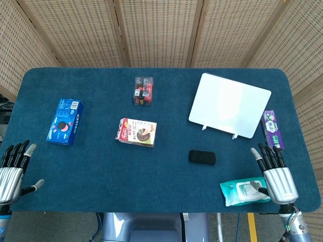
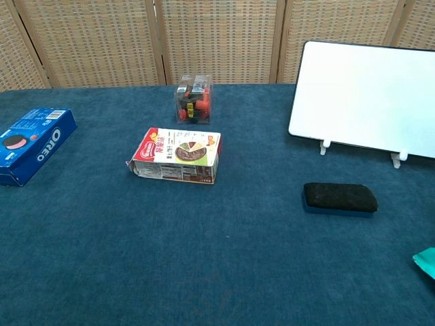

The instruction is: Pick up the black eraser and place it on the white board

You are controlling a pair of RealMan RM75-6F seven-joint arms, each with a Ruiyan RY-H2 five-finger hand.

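We see both hands only from the head view: left hand (image 1: 11, 174) and right hand (image 1: 276, 174) spread, holding nothing. Black eraser (image 1: 202, 157) lies near the white board (image 1: 229, 104) (apart, on cloth).

Head view steeply overhead — chest view low, nearer — shared table (image 1: 166, 176) middle.

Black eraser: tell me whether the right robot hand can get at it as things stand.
Probably yes. The black eraser lies alone on bare cloth, and the right robot hand is open at the table's near edge. The wipes pack and purple box beside that hand are close, but they're off the direct path.
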